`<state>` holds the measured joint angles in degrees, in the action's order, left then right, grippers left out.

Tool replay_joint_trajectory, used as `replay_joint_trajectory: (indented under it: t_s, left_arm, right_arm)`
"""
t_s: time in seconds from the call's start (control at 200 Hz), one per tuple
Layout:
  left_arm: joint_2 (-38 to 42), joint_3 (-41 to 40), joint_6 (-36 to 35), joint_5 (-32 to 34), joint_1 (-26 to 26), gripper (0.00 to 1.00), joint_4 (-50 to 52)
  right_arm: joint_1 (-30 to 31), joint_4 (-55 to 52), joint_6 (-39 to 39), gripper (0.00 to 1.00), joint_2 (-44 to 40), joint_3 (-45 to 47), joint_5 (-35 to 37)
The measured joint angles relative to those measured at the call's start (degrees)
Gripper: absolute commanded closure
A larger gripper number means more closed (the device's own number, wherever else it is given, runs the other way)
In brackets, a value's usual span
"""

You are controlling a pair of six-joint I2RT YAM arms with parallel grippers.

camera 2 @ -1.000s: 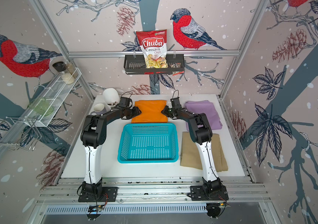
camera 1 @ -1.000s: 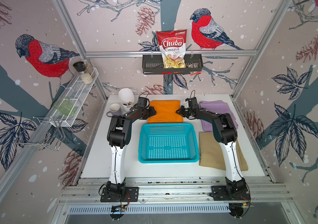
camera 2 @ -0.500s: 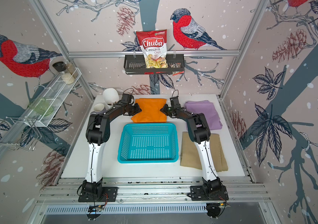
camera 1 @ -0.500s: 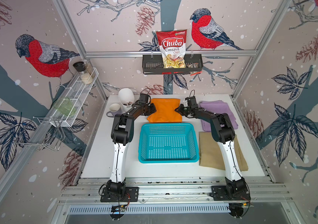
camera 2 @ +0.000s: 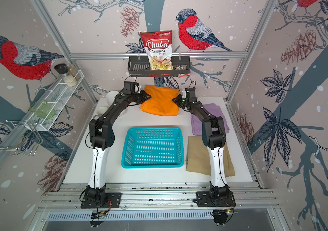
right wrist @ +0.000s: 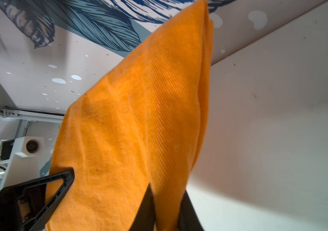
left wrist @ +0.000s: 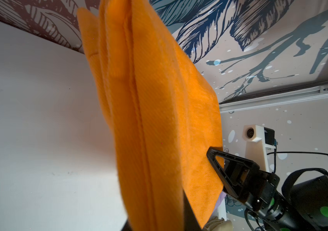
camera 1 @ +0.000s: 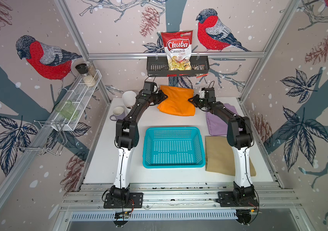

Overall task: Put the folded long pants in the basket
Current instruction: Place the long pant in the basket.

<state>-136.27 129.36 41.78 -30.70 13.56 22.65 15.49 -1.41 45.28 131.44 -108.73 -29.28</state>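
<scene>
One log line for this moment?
orange pants: held up | left gripper: shut on pants | right gripper: shut on pants | basket: empty

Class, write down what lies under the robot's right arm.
Folded lilac pants and khaki pants lie flat beneath it; the arm hides part of each.

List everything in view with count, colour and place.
table: one, white, cell centre
basket: one, turquoise, table centre, empty
orange pants: one, orange, held up at table's back
lilac pants: one, lilac, table's right back
khaki pants: one, tan, right of basket
cups: two, pale, table's back left
black shelf: one, back wall
chips bag: one, red-white, in black shelf
wire rack: one, white, left wall
left gripper: one, black, shut on orange pants
right gripper: one, black, shut on orange pants
</scene>
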Motion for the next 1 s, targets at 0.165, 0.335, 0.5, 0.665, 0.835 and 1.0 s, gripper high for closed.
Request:
replay_joint_trajectory:
  t_s: [0.165,0.335,0.5,0.665,0.835,1.0]
  left_arm:
    - [2.9,-2.3,0.3,-0.8,0.8,1.0,1.2]
    - [15.3,-19.3,-0.3,0.8,3.2,1.0,-0.7]
    - [30.5,-38.3,-1.0,3.2,4.3,1.0,-4.0]
    - [42.6,-50.8,-2.4,5.9,6.5,1.0,-4.7]
    - [53.7,-60.5,-3.1,8.9,9.9,1.0,-4.1]
    - [63.7,-69.4,-3.1,12.5,13.7,1.0,-3.6]
  right_arm:
    - [0.0,-3.0,-0.5,1.0,-5.0,1.8,-0.7]
    - [2.4,-8.7,-4.9,1.0,-15.5,8.9,1.8]
    - [6.2,-11.9,-9.1,1.0,-25.7,18.3,4.7]
    - [12.0,-14.3,-11.3,1.0,-34.4,27.1,10.3]
    - [19.8,-15.8,-12.3,1.0,-43.2,33.9,16.9]
    - [26.7,-16.6,-11.4,1.0,-50.3,41.5,22.3]
